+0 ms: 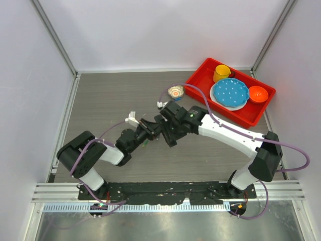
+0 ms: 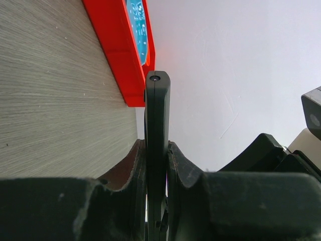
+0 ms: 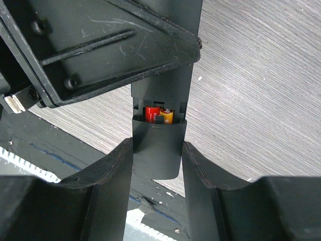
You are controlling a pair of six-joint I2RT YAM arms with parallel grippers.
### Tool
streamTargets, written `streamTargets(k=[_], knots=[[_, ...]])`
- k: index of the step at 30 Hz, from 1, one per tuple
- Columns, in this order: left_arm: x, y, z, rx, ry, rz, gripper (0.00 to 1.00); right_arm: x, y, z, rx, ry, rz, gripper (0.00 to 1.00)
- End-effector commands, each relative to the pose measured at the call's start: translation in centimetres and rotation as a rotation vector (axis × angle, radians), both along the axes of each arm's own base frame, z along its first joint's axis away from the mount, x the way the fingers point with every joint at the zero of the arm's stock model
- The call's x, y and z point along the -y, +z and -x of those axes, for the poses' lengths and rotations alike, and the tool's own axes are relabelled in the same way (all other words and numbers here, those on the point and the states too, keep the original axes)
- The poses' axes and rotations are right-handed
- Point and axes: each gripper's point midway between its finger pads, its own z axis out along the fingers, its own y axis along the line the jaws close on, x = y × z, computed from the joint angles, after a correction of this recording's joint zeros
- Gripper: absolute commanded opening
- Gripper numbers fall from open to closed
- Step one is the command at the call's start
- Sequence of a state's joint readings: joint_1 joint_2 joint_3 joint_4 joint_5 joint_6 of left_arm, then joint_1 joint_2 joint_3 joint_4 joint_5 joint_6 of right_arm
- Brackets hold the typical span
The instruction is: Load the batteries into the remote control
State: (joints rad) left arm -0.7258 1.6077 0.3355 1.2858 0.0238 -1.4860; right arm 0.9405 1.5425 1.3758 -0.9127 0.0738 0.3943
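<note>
The remote control (image 2: pixel 157 115) is a slim black bar held off the table, seen edge-on in the left wrist view, with my left gripper (image 2: pixel 157 150) shut on its flat faces. In the right wrist view its back faces the camera. A black cover (image 3: pixel 157 150) sits partly over the recess, where a red battery (image 3: pixel 152 113) and an orange battery (image 3: pixel 167 115) lie side by side. My right gripper (image 3: pixel 157 155) is shut on the cover's two long edges. From above, both grippers meet at mid-table (image 1: pixel 159 126), and the remote is hidden between them.
A red tray (image 1: pixel 198 86) at the back right holds a yellow cup (image 1: pixel 221 73), a blue dotted plate (image 1: pixel 229 93) and an orange bowl (image 1: pixel 258 93). A small patterned bowl (image 1: pixel 175 91) stands left of the tray. White walls and metal posts enclose the table.
</note>
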Motion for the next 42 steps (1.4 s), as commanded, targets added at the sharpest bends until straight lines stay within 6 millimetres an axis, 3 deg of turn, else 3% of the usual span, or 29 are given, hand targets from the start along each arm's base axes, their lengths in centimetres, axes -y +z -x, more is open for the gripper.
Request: streamTargets(k=[1,42], knots=[[-0.1,8.5,1.0,0.225,-0.030,0.220,0.00,0.1,0.2,-0.4,0.020,0.007,0.002,0.23],[0.1,11.1,2.8,0.269,-0.079,0.272,0.00,0.3,-1.4,-0.7,-0.037,-0.010,-0.016,0.23]])
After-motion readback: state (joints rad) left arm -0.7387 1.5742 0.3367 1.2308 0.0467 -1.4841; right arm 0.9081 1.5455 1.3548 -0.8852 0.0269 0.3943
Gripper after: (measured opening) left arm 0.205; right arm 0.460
